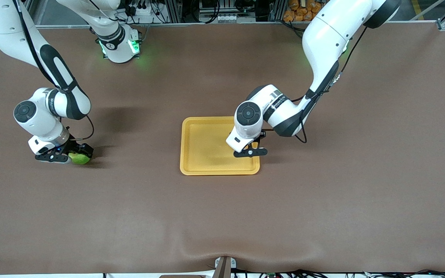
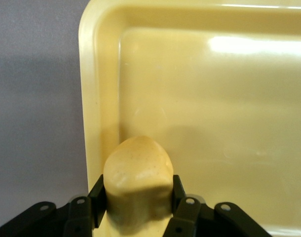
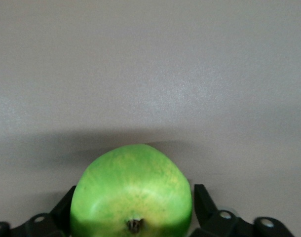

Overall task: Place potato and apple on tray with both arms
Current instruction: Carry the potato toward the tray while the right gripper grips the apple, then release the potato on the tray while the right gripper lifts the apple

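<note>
My left gripper (image 1: pixel 250 151) is shut on the yellow-orange potato (image 2: pixel 137 170) and holds it low over the yellow tray (image 1: pixel 203 143), by the tray's corner nearest the front camera at the left arm's end. In the left wrist view the black fingers (image 2: pixel 97 195) press both sides of the potato above the tray floor (image 2: pixel 214 123). The potato is hidden under the hand in the front view. My right gripper (image 1: pixel 62 156) is down at the table near the right arm's end, open around the green apple (image 1: pixel 79 158). The apple (image 3: pixel 133 192) sits between its fingers (image 3: pixel 202 200), stem dimple toward the camera.
The brown table mat (image 1: pixel 323 200) lies bare around the tray and the apple. Its edge nearest the front camera has a small clamp (image 1: pixel 224 266). The arm bases and cables stand along the edge farthest from the front camera.
</note>
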Tool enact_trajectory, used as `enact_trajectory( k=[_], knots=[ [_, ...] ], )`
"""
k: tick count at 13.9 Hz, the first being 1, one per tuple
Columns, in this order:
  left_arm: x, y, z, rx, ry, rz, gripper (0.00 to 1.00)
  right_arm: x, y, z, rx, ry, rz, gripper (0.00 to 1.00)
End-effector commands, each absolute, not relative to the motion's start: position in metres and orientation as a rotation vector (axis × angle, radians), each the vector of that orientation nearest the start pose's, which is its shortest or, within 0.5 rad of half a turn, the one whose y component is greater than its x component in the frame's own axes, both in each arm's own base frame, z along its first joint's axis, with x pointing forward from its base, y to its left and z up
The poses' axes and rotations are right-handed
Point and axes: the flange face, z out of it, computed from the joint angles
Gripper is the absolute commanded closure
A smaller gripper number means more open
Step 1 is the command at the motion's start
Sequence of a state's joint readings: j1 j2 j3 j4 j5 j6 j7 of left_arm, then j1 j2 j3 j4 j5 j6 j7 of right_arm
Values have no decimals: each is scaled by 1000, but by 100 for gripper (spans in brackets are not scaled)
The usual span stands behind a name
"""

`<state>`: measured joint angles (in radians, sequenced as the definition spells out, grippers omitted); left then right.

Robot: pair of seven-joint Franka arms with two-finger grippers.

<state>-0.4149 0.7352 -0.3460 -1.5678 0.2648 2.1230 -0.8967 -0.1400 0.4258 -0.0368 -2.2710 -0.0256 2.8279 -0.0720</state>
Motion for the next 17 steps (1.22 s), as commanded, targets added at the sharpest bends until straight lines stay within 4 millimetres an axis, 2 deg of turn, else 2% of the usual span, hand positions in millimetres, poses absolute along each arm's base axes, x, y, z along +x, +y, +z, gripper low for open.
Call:
enact_trajectory(
  k=[1,2,5,6,7,8,9,10,11,12,14,17],
  knots=[
    [531,-447,219,-3030,-52,78,100,536,-96,182,-3169,140,-197,73],
    [530,-447,216,-3022,-37,70,100,538,-95,184,-3168,138,-204,86],
    [535,-447,211,-3016,-16,37,100,546,-93,201,-3169,122,-257,87],
    [536,-449,204,-3014,-18,46,100,549,-91,211,-3167,113,-284,90],
    [539,-449,205,-3019,-22,41,100,552,-88,223,-3165,104,-318,100],
    [539,-448,200,-3016,-21,48,100,555,-80,237,-3162,79,-348,100],
    [539,-449,201,-3018,-21,48,77,561,-70,249,-3159,45,-373,100],
    [541,-448,201,-3019,-25,44,24,566,-60,259,-3156,9,-402,100],
    [543,-448,204,-3022,-27,37,0,571,-47,266,-3152,-34,-422,100],
    [545,-448,211,-3026,-26,25,0,576,-31,271,-3146,-79,-441,100],
    [564,-442,251,-3049,-55,-46,0,587,14,283,-3122,-200,-487,100],
    [591,-404,318,-3051,-131,-107,0,590,77,290,-3086,-362,-515,100]
  ],
)
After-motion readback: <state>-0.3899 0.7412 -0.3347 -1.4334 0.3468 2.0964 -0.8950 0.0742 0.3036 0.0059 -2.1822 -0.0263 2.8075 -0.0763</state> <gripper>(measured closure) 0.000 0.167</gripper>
